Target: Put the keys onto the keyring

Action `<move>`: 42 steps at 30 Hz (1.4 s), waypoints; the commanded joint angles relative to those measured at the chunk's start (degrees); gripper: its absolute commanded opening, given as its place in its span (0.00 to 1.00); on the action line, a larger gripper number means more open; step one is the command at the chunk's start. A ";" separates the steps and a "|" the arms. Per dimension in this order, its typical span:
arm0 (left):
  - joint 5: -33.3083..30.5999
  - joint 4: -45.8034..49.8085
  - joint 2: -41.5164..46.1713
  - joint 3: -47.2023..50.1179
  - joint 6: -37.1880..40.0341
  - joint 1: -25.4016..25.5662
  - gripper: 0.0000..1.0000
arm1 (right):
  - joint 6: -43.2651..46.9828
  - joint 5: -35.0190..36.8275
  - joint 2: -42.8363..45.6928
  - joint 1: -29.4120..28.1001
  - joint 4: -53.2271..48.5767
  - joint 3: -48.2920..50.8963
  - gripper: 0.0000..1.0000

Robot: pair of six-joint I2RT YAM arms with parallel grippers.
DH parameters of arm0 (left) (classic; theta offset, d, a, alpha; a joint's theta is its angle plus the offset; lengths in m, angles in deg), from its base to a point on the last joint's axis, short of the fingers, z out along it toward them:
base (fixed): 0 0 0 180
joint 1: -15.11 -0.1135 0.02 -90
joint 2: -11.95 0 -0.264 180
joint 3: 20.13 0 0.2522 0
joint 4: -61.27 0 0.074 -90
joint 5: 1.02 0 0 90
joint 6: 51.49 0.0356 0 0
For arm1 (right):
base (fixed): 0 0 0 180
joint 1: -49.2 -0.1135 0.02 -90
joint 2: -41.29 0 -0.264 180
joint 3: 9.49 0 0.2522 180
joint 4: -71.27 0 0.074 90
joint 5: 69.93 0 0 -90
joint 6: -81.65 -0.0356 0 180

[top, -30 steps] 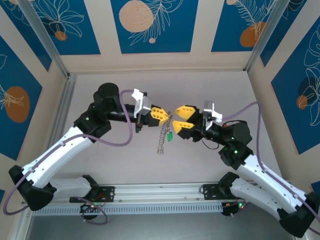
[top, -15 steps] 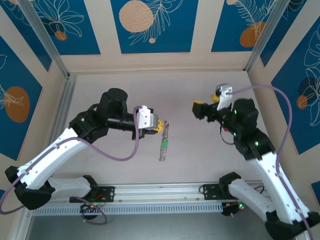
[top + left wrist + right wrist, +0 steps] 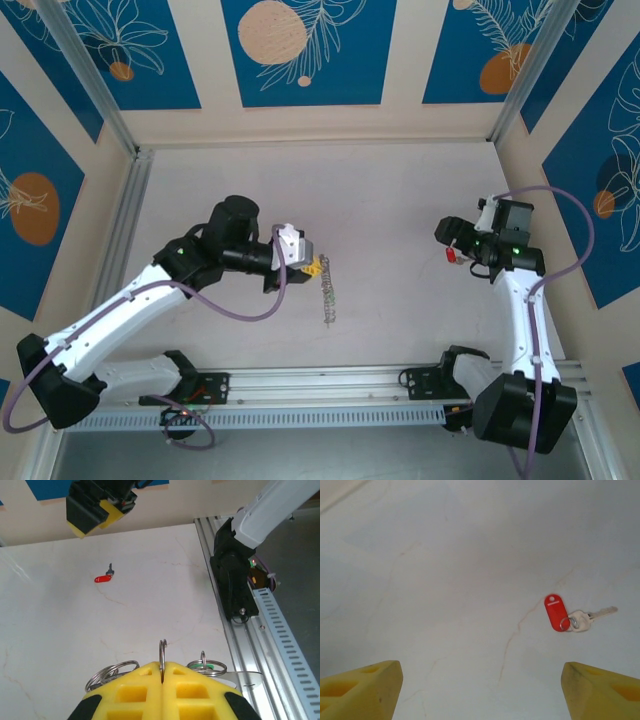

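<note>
Over marbled table point(image 3: 420, 555), left claw point(image 3: 162, 672) pinches wiry keyring point(image 3: 162, 652); right claw point(image 3: 480, 672) agape above red key point(image 3: 556, 612)

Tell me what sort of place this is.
Probably a robot lab cell: a left arm and right arm bolted to a metal rail, on a pale table boxed in by blue-patterned panels.

Pale veined table point(image 3: 420, 570), red key point(image 3: 565, 614) lying on it
</note>
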 commanded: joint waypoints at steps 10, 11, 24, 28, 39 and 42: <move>2.89 -19.09 0.99 8.03 -16.65 -3.81 0.00 | 4.49 5.52 -18.65 0.26 0.10 -4.37 0.74; 3.37 -20.33 1.07 8.68 -17.62 -4.32 0.00 | 4.61 5.75 -20.30 0.31 0.10 -4.97 0.74; 9.35 -34.36 0.68 13.12 -27.44 -9.97 0.00 | 5.04 12.82 -38.10 -2.23 -3.76 -12.63 0.57; 10.16 -35.18 0.66 13.16 -28.27 -10.35 0.00 | 4.82 13.93 -41.29 -2.77 -4.07 -14.09 0.49; 10.85 -36.54 0.93 13.52 -28.91 -10.62 0.00 | 5.16 16.29 -42.01 -2.41 -4.71 -13.34 0.37; 11.32 -37.20 0.80 13.67 -29.29 -10.59 0.00 | 5.26 16.02 -42.97 -2.07 -4.25 -13.15 0.37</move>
